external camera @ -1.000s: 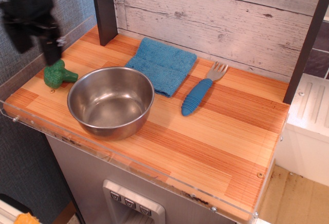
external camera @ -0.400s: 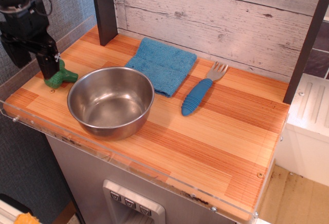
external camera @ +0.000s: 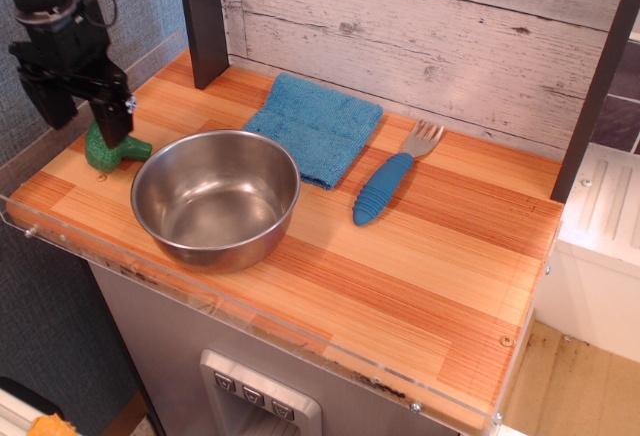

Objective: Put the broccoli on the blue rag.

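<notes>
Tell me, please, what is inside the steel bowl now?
Nothing shows inside the bowl; its shiny bottom is bare. The near inner wall is hidden behind the rim. The broccoli lies outside it, to its left on the table, under the gripper.

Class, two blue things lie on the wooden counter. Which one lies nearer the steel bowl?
The blue rag, the soft square cloth: its front corner nearly meets the steel bowl. The blue-handled fork lies farther right, apart from the bowl.
</notes>
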Controlling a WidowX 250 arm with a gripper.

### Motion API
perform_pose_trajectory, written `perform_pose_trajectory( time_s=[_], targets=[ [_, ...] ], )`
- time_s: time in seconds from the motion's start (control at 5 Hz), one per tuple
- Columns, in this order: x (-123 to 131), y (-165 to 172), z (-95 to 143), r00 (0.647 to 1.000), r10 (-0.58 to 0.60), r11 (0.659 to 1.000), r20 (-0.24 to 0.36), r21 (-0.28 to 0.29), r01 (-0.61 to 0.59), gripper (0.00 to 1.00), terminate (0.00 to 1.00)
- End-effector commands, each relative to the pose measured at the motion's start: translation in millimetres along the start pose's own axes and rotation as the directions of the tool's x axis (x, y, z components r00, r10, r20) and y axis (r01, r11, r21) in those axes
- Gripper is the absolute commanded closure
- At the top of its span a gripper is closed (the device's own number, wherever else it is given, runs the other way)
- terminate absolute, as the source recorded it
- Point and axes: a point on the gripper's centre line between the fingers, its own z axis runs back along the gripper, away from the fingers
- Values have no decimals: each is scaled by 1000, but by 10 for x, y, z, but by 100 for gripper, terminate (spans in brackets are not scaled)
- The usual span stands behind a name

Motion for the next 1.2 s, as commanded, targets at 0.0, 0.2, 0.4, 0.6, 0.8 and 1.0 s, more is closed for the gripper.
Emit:
perform_pose_trajectory(
  time_s=[0.0,0.2,0.4,0.6,0.8,1.0],
  targets=[
    [140,-13,10,999,47,999,7,3,-47,0,0],
    [110,-38,-55,998,61,998,-28,13,-60,0,0],
    [87,-79,-97,995,65,997,-69,33,-63,0,0],
    [62,-135,-61,997,46,998,-70,55,-42,100,0],
    [80,-187,38,997,7,998,-78,70,-2,100,0],
    [86,-221,182,997,-30,996,-66,79,35,100,0]
  ],
)
